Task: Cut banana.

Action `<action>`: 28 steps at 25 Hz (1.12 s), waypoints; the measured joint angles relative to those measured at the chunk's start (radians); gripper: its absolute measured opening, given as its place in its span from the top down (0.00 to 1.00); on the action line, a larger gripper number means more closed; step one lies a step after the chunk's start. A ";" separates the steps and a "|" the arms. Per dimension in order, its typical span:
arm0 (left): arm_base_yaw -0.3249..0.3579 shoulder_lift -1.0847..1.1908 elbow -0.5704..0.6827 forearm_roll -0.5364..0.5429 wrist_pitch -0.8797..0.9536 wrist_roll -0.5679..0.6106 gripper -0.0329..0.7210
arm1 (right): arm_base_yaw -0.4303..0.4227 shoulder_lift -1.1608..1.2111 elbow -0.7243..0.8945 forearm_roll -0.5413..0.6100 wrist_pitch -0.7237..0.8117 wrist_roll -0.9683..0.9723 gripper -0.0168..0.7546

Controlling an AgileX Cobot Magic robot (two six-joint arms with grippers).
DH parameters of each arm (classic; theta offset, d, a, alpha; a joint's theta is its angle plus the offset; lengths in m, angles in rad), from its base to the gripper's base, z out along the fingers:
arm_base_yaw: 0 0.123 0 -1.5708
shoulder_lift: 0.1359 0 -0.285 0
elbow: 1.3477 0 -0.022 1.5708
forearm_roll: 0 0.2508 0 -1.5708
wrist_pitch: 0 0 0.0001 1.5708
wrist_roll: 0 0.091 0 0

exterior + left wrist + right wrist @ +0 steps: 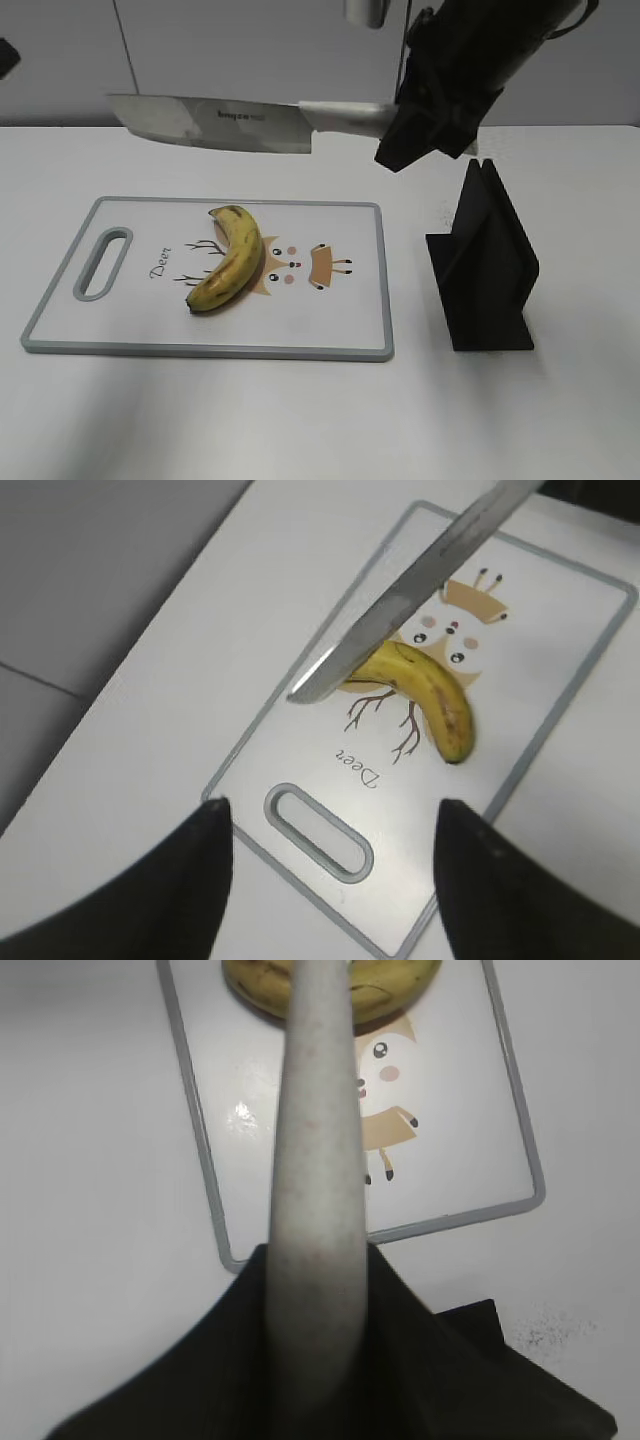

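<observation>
Right fingers (pixel 330 1360) around knife (pixel 215 123) handle.

Banana (pixel 231 260) on cutting board (pixel 330 325); knife (pixel 215 123) above; stand (pixel 483 262) right, probably apart.

A laboratory test bench imitating a kitchen: a bare white table (pixel 560 420) is standing against a plain grey wall (pixel 250 50), carrying a cartoon-printed cutting board (pixel 340 320) and black knife stand (pixel 485 265).
</observation>
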 joint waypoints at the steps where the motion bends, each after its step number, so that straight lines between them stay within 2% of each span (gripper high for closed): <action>1: -0.006 0.023 -0.006 -0.001 0.005 0.031 0.14 | 0.000 0.013 -0.009 0.009 0.004 -0.017 0.77; 7: -0.018 0.125 -0.017 -0.069 0.016 0.208 0.16 | 0.000 0.063 -0.017 0.056 0.014 -0.121 0.77; 14: -0.020 0.239 -0.019 -0.087 0.026 0.337 0.17 | 0.000 0.092 -0.019 0.091 -0.002 -0.202 0.77; 24: -0.020 0.343 -0.019 -0.065 -0.038 0.393 0.18 | 0.000 0.127 -0.020 0.119 -0.043 -0.256 0.77; 28: -0.020 0.366 -0.019 -0.056 -0.042 0.395 0.24 | 0.000 0.130 -0.020 0.131 -0.057 -0.273 0.77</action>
